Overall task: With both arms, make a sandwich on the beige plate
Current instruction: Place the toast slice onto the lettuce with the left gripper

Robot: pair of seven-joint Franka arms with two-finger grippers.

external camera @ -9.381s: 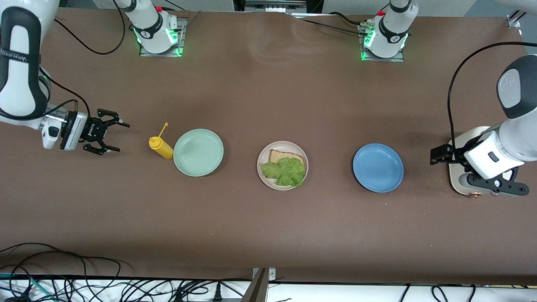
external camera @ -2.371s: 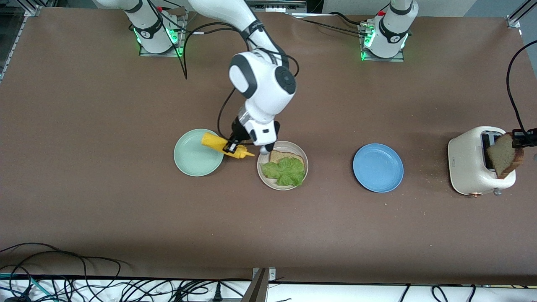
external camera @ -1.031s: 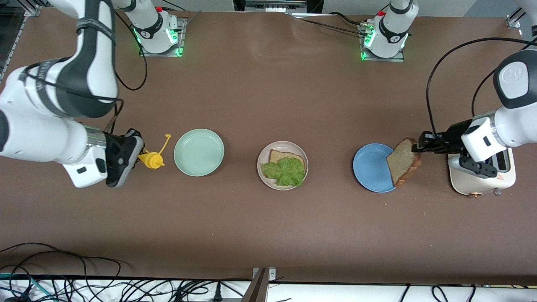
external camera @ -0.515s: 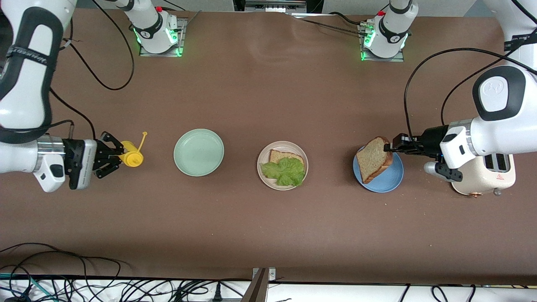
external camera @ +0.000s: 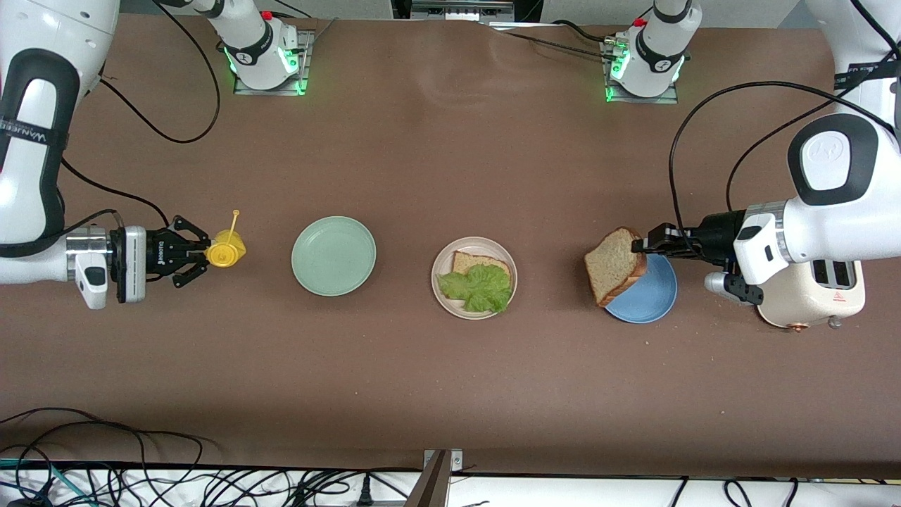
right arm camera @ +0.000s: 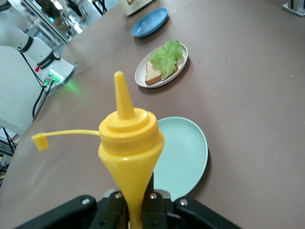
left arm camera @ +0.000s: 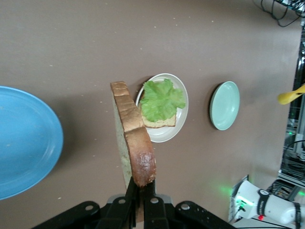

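Bare counter (external camera: 549,211) lies between the blue plate (external camera: 651,299) and the beige plate (external camera: 442,290), with nothing standing there. The beige plate's top is taken by a bread slice (external camera: 470,263) under lettuce (external camera: 477,287). Toward the right arm's end, the mint-green plate (external camera: 334,255) and a held mustard bottle (external camera: 227,249) block the row.

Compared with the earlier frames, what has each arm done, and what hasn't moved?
The left gripper took a bread slice from the toaster and has carried it over the blue plate, toward the beige plate. The right gripper picked up the mustard bottle, brought it to the beige plate and back to its end of the table. The plates, lower bread slice and lettuce stayed put.
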